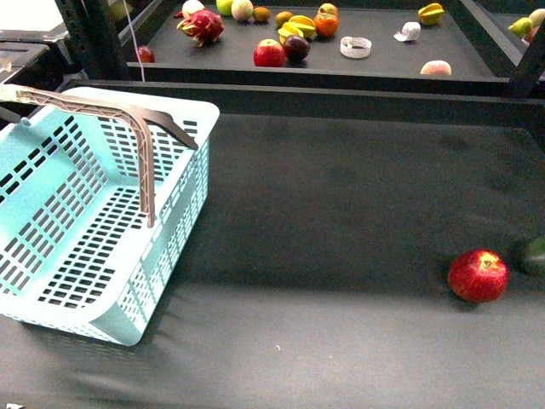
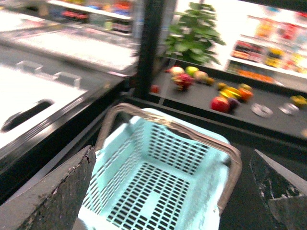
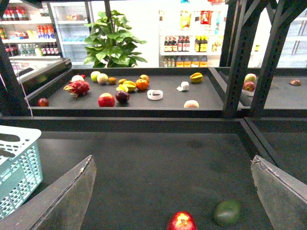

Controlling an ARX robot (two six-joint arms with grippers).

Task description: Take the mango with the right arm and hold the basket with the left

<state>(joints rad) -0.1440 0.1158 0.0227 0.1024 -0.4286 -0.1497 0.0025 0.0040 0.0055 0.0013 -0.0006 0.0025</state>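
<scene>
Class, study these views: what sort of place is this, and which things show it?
Probably a supermarket or a mock-up of one: shelves of bottled drinks at the back, loose fruit on a display tray, and a turquoise shopping basket.

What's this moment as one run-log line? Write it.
left gripper open, near turquoise basket | right gripper open, empty | red apple, dark green fruit on table
</scene>
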